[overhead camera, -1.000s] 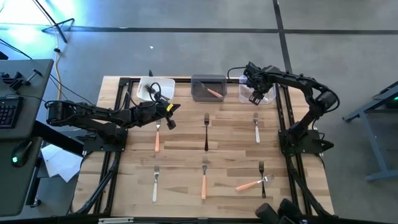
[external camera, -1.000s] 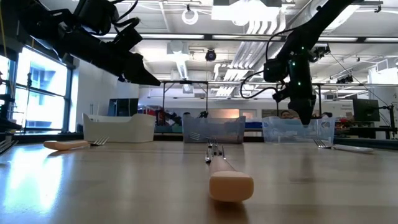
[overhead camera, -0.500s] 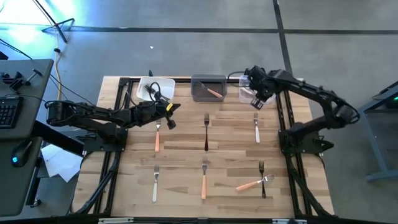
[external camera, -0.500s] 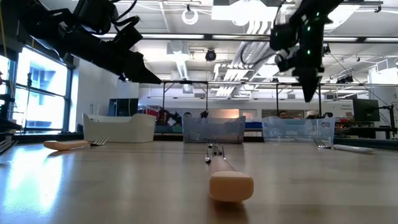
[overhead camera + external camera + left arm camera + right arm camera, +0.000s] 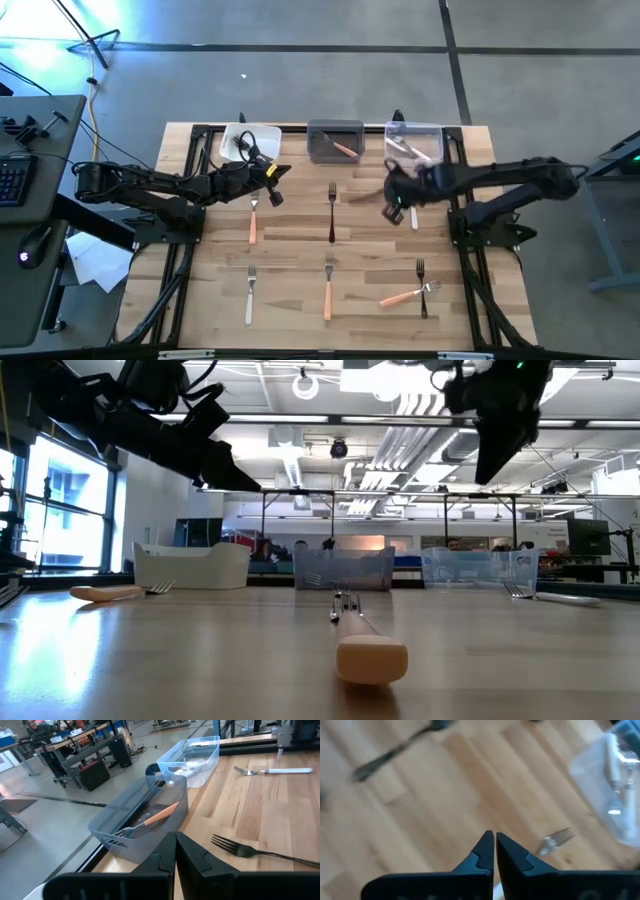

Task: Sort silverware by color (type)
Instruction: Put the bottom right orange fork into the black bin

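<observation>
Several forks lie flat on the wooden table: an orange one (image 5: 253,222), a black one (image 5: 332,212), a white one (image 5: 413,212), and nearer the front a white one (image 5: 250,296), an orange one (image 5: 327,292) and a black one (image 5: 421,285) crossed by an orange one (image 5: 403,297). My left gripper (image 5: 275,192) hovers shut above the far-left orange fork's tines. My right gripper (image 5: 392,202) hangs shut and empty in the air between the black fork and the white fork (image 5: 554,840), pointing steeply down.
Three bins stand along the far edge: a white one (image 5: 262,134), a grey one (image 5: 322,133) holding an orange fork (image 5: 156,817), and a clear one (image 5: 432,133) holding white cutlery (image 5: 404,148). Dark frame rails run along both table sides.
My right gripper has left the clear bin and swung toward the table's near edge and a little to the left, rising as it went. It now hangs over the open table between the black and white forks. White cutlery now shows in the clear bin.
</observation>
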Motion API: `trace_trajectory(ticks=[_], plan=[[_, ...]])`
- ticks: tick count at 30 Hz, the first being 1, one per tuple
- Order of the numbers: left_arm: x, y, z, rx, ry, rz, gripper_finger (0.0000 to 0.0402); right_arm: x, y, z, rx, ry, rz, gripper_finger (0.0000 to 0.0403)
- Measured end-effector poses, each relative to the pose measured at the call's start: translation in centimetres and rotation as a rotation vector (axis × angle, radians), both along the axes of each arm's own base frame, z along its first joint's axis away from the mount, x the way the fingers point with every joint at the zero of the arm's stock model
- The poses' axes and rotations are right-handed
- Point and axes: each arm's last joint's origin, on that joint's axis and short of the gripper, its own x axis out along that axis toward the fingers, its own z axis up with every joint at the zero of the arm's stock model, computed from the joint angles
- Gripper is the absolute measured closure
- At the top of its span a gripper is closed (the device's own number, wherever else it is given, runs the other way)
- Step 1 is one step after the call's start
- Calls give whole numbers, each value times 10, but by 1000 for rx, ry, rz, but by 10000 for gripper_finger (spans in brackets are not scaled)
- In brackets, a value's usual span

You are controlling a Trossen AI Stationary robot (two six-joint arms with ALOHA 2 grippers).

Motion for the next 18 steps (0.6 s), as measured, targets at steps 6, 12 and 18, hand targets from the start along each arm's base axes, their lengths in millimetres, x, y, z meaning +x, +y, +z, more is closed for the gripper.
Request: trace_trajectory(ticks=[6, 12, 18], plan=[[1, 0, 3, 7, -36, -23, 401, -2, 49, -19, -11, -116, 43, 403], [1, 0, 5, 11, -51, -25, 401, -7, 84, -55, 110, -229, 155, 403], [1, 0, 5, 15, -46, -27, 401, -24, 109, -54, 189, -151, 247, 403]])
